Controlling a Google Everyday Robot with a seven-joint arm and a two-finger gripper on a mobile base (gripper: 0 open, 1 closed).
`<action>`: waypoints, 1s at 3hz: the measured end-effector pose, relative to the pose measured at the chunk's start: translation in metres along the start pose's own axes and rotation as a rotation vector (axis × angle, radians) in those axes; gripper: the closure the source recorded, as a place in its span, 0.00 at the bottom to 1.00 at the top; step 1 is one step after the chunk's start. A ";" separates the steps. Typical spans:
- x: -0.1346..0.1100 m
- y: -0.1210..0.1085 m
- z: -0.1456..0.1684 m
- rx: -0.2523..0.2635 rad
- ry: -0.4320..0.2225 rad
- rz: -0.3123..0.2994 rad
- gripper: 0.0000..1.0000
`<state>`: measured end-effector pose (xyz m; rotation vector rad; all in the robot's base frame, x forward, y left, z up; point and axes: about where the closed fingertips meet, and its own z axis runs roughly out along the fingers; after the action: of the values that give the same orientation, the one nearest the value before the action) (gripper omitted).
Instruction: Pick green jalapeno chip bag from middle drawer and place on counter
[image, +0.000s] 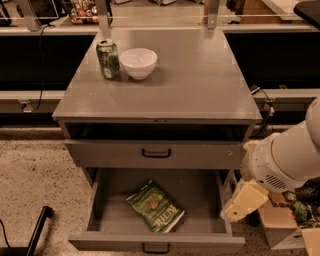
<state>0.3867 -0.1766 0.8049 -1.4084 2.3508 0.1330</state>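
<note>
Down right, hand (244, 201) beside middle drawer (118, 212), open or clenched cannot tell, green jalapeno chip bag (156, 206) inside, untouched.

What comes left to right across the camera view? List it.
In order: can → bowl → gripper, low at the right beside the open drawer. The bag in the drawer sits under the bowl's span, so it is left out.
</note>
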 end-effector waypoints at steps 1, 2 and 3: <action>-0.012 0.008 0.055 -0.085 -0.094 0.023 0.00; -0.012 0.018 0.131 -0.131 -0.177 0.033 0.00; -0.037 0.011 0.146 -0.047 -0.332 0.001 0.00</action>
<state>0.4344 -0.0998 0.6840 -1.2938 2.0867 0.3936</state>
